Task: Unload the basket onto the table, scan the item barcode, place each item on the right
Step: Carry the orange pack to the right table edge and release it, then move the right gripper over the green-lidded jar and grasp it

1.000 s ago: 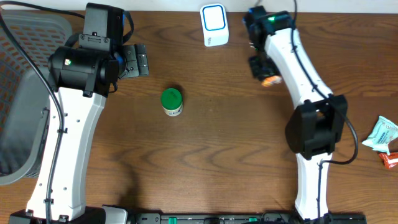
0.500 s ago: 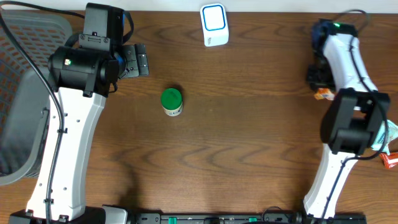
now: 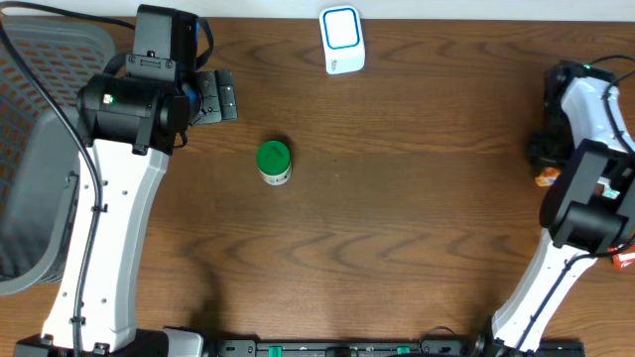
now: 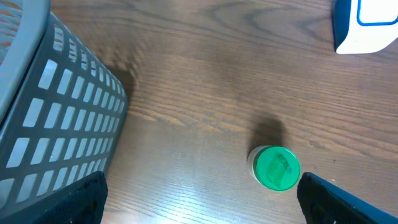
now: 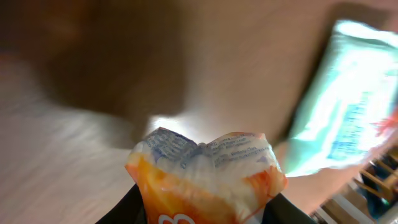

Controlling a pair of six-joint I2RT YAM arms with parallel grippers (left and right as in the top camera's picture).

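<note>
The white and blue scanner [image 3: 341, 38] stands at the table's far edge, and its corner shows in the left wrist view [image 4: 367, 25]. My right gripper [image 3: 544, 164] is at the table's right side, far from the scanner, shut on an orange and white packet [image 3: 546, 179]. That packet fills the lower middle of the right wrist view [image 5: 205, 174], pinched between the dark fingers of my right gripper [image 5: 205, 213]. My left gripper [image 3: 216, 97] stands open at the far left and holds nothing [image 4: 200, 190].
A green-lidded jar [image 3: 274, 161] stands upright mid-table, just ahead of the left gripper's right finger [image 4: 277, 167]. A grey mesh basket [image 3: 40, 149] lines the left edge [image 4: 50, 118]. A teal packet [image 5: 348, 112] lies under the right arm. A red item [image 3: 624, 261] sits at the right edge.
My right arm has swung from beside the scanner to the table's right side, carrying the orange packet with it. The left arm and the jar have not moved.
</note>
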